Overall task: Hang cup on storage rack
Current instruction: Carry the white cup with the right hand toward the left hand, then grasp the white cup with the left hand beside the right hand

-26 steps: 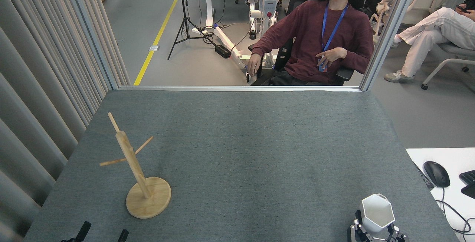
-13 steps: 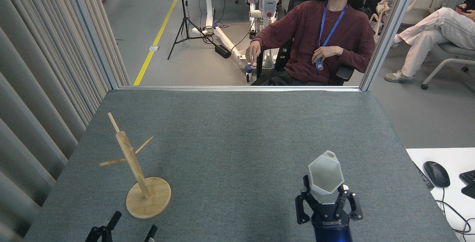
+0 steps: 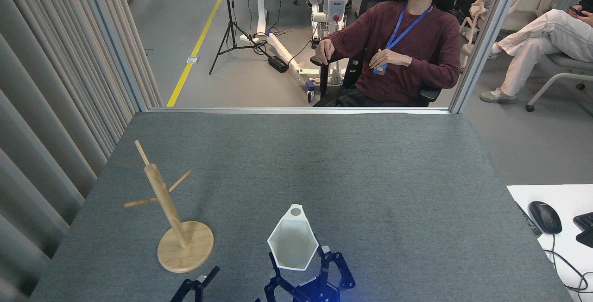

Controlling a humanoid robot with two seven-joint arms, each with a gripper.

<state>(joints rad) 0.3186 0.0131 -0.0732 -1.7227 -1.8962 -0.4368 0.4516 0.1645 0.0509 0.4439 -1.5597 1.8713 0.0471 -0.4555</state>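
Cup: white faceted cup with hexagonal rim (image 3: 293, 245), tab hole facing up and away, right of the light wooden mug tree (image 3: 172, 211), apart from it.
Right gripper (image 3: 303, 272): clamped on cup's lower body.
Left gripper (image 3: 199, 283): fingers spread, empty, near the tree's base.
Step advice: approach peg tip-first, aligning hole along its slope.

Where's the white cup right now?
The cup sits low in the middle of the head view, held in the right gripper, just right of the rack.
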